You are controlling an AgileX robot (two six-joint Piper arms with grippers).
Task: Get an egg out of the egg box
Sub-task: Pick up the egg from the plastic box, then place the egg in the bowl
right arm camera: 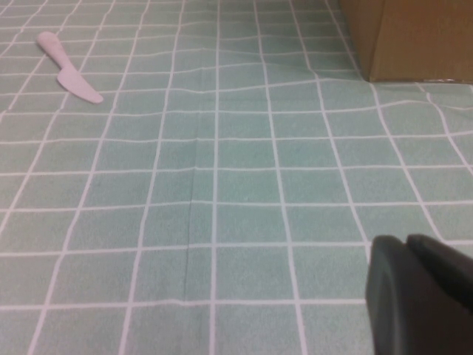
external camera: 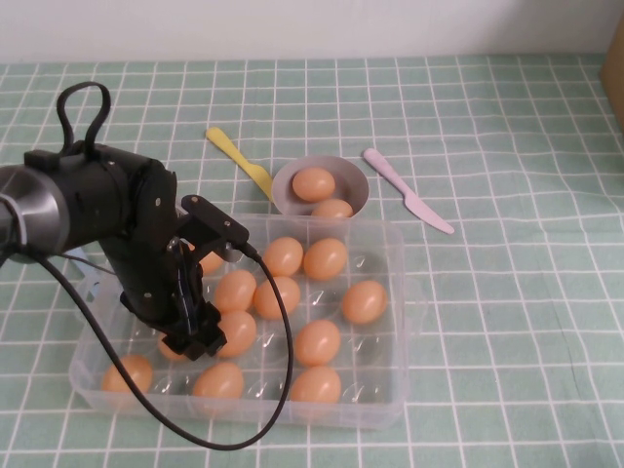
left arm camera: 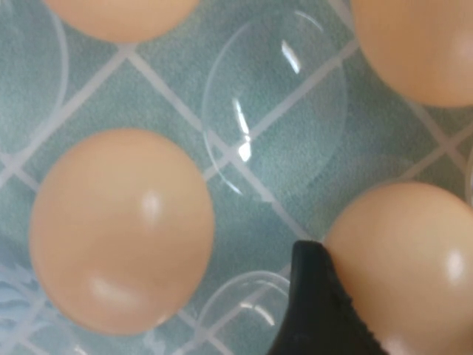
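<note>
The clear plastic egg box (external camera: 395, 292) lies on the green checked cloth and holds several orange-tan eggs. My left gripper (external camera: 195, 339) is lowered into the box's near-left part. In the left wrist view one black fingertip (left arm camera: 314, 285) presses against the side of an egg (left arm camera: 414, 259) that rests on the box floor. The other finger is out of view. Another egg (left arm camera: 122, 229) lies close beside it, with an empty dimple (left arm camera: 277, 103) beyond. My right gripper (right arm camera: 423, 296) is shut and empty, well above bare cloth, outside the high view.
A mauve-grey bowl (external camera: 292, 195) with two eggs stands just behind the box. A yellow spatula (external camera: 239, 156) lies to its left and a pink plastic knife (external camera: 408, 190) to its right, also in the right wrist view (right arm camera: 68, 70). A cardboard box (right arm camera: 406, 37) stands far right.
</note>
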